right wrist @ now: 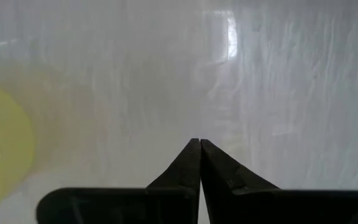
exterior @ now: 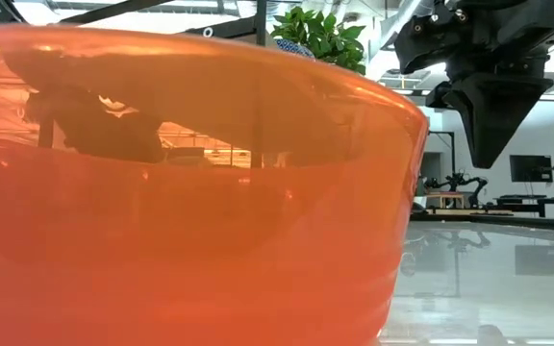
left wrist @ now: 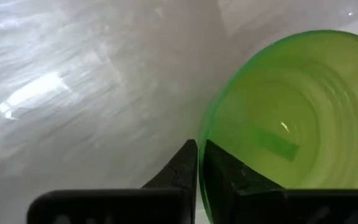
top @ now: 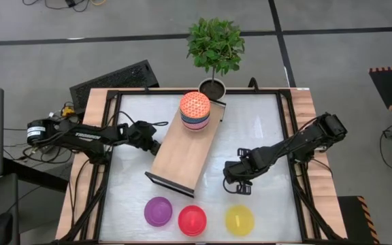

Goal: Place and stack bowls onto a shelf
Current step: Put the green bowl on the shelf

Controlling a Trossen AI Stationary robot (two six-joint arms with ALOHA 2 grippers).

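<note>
Left wrist view: left jaws (left wrist: 197, 163) clench the green bowl (left wrist: 291, 112) rim beside the shelf (top: 182, 153); right jaws (right wrist: 199, 158) clenched, empty, across the shelf.

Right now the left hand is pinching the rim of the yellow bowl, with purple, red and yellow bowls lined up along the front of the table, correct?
Not quite: the left hand is closed on the rim of a green bowl, as the left wrist view shows. The yellow bowl sits untouched in the front row beside the red bowl and purple bowl.

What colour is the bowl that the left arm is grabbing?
Green. The bowl shows best in the left wrist view, its rim pinched in the left gripper.
</note>
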